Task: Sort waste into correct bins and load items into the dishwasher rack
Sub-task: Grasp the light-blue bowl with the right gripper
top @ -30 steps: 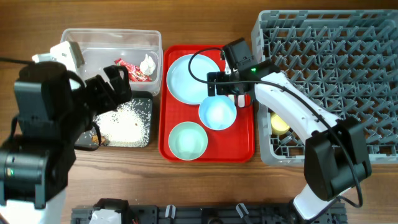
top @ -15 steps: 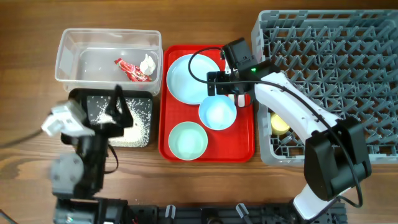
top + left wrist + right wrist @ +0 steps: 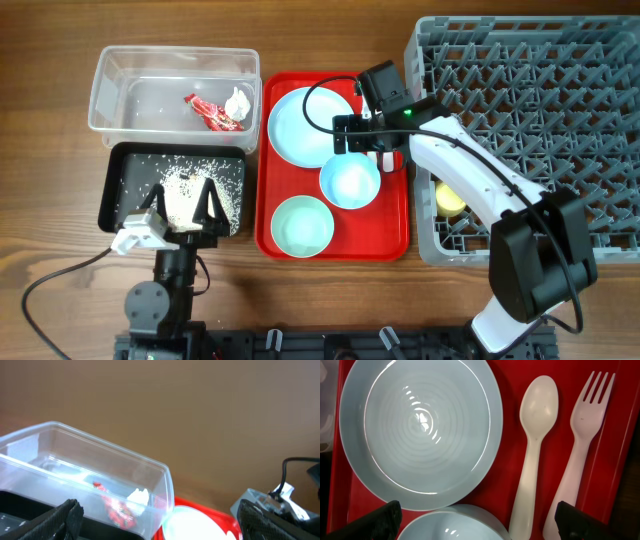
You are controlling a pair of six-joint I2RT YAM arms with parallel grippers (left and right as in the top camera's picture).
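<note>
The red wrapper (image 3: pixel 212 112) and white napkin (image 3: pixel 238 101) lie in the clear tub (image 3: pixel 120 70); both show in the left wrist view, wrapper (image 3: pixel 116 508), napkin (image 3: pixel 138 496). Rice scraps (image 3: pixel 188 196) lie in the black tray (image 3: pixel 125 165). The light blue plate (image 3: pixel 300 125), light blue bowl (image 3: pixel 350 183) and pale green bowl (image 3: pixel 302 226) sit on the red tray. The spoon (image 3: pixel 532 455) and fork (image 3: pixel 582 445) lie beside the plate (image 3: pixel 420 430). A yellow cup (image 3: pixel 450 198) is in the grey rack (image 3: pixel 540 110). My left gripper (image 3: pixel 180 205) is open and empty at the black tray's near edge. My right gripper (image 3: pixel 362 138) is open and empty above the red tray near the light blue bowl (image 3: pixel 455 525).
The flat red serving tray (image 3: pixel 400 225) lies between the bins and the rack. Bare wooden table (image 3: pixel 60 240) surrounds the left arm. A cable (image 3: pixel 320 95) loops over the plate.
My left arm has drawn back from over the tub toward the table's near edge; the gripper now hangs over the black tray's near side. The right arm has not moved.
</note>
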